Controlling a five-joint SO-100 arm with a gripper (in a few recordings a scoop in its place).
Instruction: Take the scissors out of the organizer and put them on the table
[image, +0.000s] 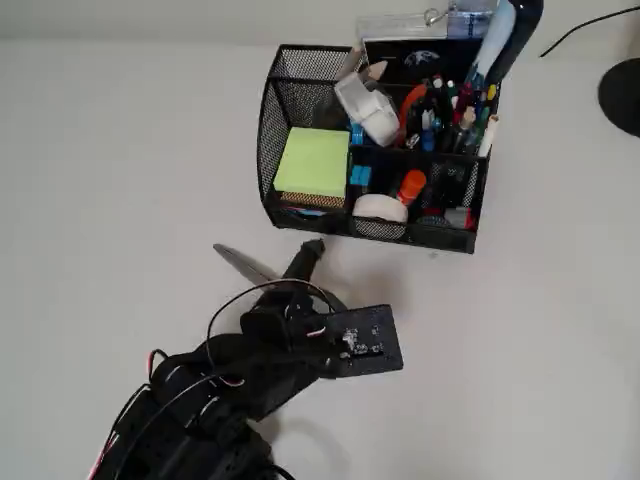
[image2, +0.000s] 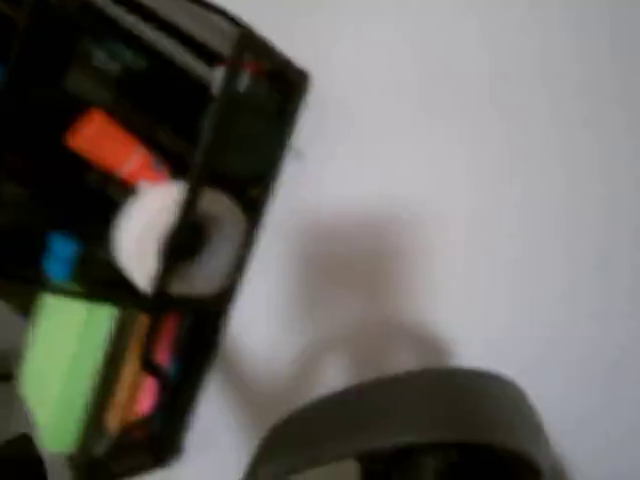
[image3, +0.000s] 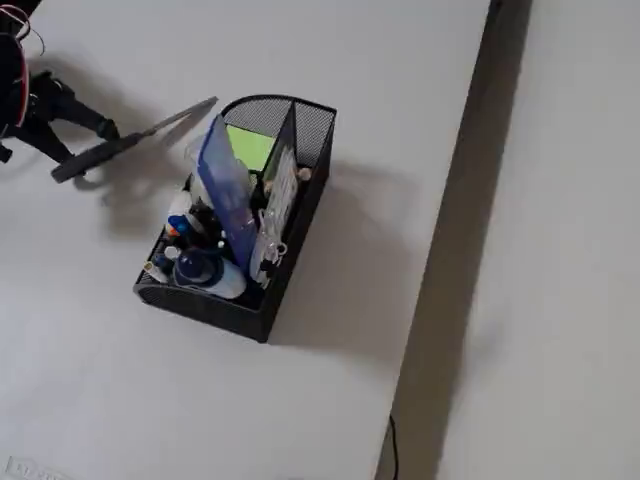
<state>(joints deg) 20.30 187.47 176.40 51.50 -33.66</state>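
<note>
The pincer (image3: 85, 140) grips the scissors (image3: 130, 140) at upper left of the fixed view, outside the organizer (image3: 240, 215) (blade tip just beside its mesh wall). In the overhead view the blade (image: 243, 263) shows below the organizer, over the bench (image: 120, 180).

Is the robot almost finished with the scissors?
Nearly. The scissors are already out of the organizer. The claw holds them beside it, above the table; their shadow on the table suggests they are not down. Left to do: lower them and let go.
</note>
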